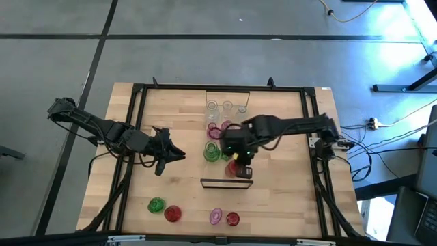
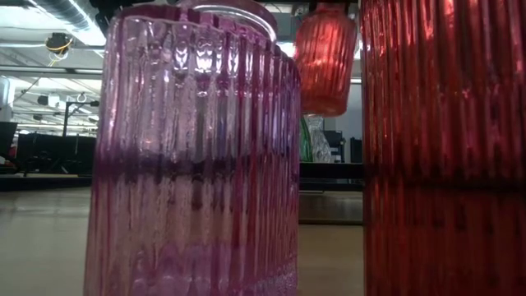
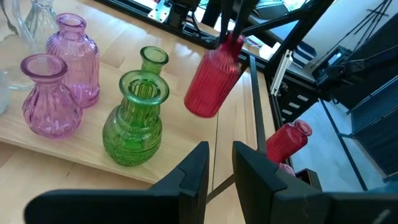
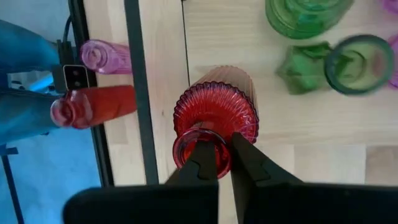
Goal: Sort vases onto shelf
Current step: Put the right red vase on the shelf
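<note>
The right gripper (image 4: 216, 163) is pinched tight on the neck of a red ribbed vase (image 4: 216, 112), holding it just above the shelf (image 1: 226, 158) near that shelf's front end, right by the black end frame. From the left wrist view you can see that red vase (image 3: 213, 84) hanging tilted in the air, not resting on anything.

Count on the shelf from above: three clear vases (image 1: 227, 106) at the back end, a few pink ones (image 1: 216, 130) in the middle (I make out two for sure in the left wrist view, hard to say beyond that), then two green vases (image 3: 134, 121) toward the front.

Still on the tabletop (image 1: 184, 116) along its front edge, four more: one green (image 1: 156, 204), one red (image 1: 172, 214), one pink (image 1: 216, 216), one more red (image 1: 233, 219). The last two sit right next to each other and fill up the low view.

The left gripper (image 3: 217, 163) hovers over the table's left half, well apart from the shelf, fingers slightly apart and holding nothing.
</note>
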`<state>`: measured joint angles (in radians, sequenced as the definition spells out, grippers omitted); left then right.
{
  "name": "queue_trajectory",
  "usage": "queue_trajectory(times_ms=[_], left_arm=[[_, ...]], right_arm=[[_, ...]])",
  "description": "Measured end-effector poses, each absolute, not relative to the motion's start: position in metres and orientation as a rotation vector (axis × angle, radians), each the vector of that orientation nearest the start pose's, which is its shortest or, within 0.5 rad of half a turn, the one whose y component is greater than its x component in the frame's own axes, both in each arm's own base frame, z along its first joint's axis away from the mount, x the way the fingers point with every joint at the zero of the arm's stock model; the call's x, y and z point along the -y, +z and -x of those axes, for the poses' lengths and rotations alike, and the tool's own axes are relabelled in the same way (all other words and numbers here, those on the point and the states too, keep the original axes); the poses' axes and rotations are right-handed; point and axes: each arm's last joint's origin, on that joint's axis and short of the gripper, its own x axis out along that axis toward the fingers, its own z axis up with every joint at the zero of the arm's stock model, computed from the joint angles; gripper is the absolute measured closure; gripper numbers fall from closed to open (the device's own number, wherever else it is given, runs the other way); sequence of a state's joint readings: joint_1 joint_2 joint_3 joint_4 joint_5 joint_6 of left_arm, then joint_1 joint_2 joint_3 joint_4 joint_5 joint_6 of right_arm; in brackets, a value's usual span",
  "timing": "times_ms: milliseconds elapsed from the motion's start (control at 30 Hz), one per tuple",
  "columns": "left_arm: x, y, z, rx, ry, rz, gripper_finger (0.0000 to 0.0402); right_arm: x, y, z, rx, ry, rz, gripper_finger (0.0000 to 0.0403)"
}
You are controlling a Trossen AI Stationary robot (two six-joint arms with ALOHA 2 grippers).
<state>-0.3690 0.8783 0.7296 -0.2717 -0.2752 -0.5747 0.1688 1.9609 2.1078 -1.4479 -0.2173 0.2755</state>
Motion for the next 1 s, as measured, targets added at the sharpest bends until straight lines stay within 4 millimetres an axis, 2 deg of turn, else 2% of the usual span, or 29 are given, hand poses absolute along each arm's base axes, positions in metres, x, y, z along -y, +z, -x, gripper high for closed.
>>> queue_trajectory(times_ms=[233, 400, 1000], left_arm=[[0.061, 0.29, -0.18, -0.419, 0.023, 0.432, 0.0337], [0.061, 0.291, -0.179, -0.42, 0.009, 0.436, 0.0337], [0.062, 0.291, -0.179, -0.431, -0.021, 0.441, 0.0337]], right_arm=[[-0.073, 0.321, -0.394, -1.413, 0.133, -0.251, 0.0403], [-0.073, 0.309, -0.402, -1.428, 0.129, -0.248, 0.0403], [-0.065, 0.309, -0.411, -1.357, 0.169, -0.242, 0.04]])
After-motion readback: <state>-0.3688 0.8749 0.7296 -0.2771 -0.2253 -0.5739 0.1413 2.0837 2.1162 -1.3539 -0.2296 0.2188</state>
